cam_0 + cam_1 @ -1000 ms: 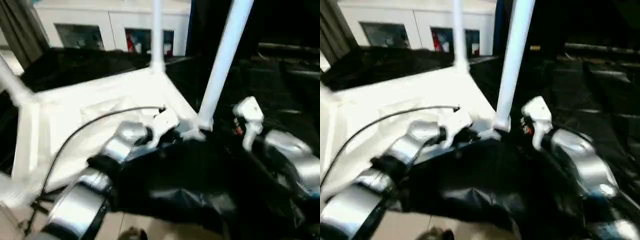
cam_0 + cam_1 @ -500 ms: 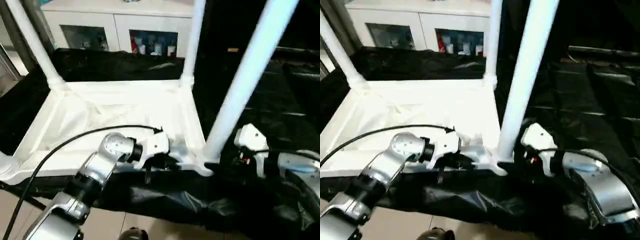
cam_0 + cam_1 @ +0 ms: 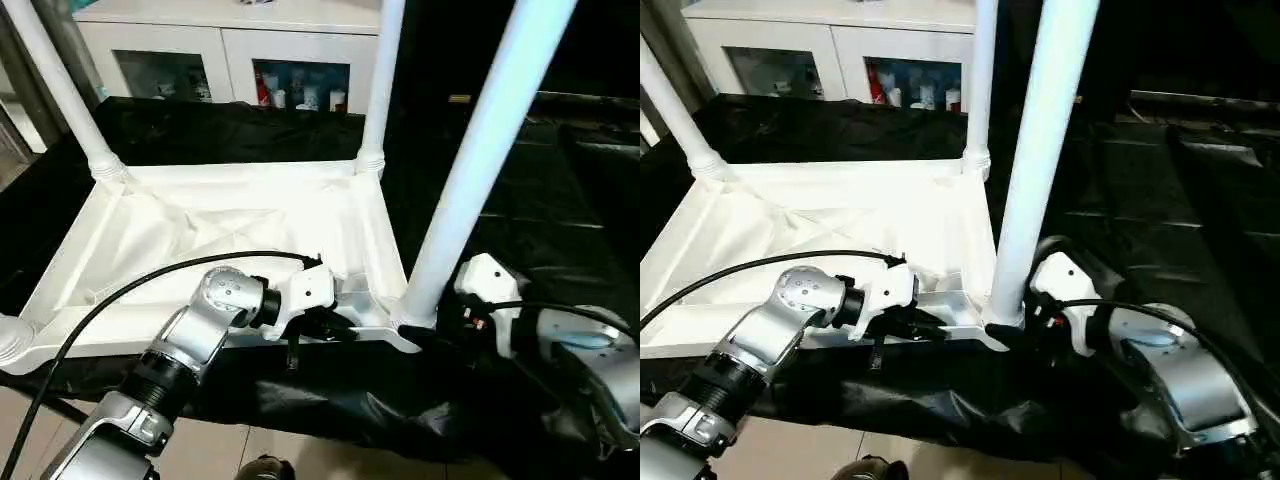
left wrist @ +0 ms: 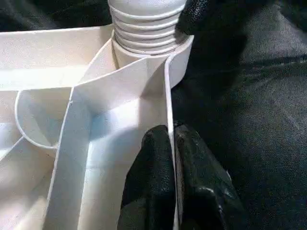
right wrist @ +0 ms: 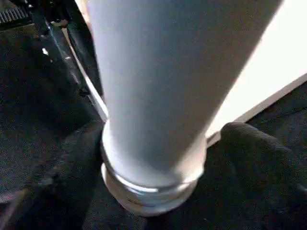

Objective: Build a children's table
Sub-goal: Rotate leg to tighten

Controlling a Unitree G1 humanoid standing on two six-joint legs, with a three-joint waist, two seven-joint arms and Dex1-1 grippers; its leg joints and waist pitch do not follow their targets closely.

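Since half a second ago, little has shifted. Children's table [image 3: 230, 215] lies upside down on black-draped worktop [image 3: 560, 190], legs up. Left gripper [image 4: 173, 158] pinches rim wall; right gripper [image 5: 158, 158] straddles near leg's base, spread. Light, stiff, slick plastic: hold low by socket.

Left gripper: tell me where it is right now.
In the left wrist view the left gripper pinches the near rim of the upturned table top, just below the nearest leg, across that corner from the right gripper.
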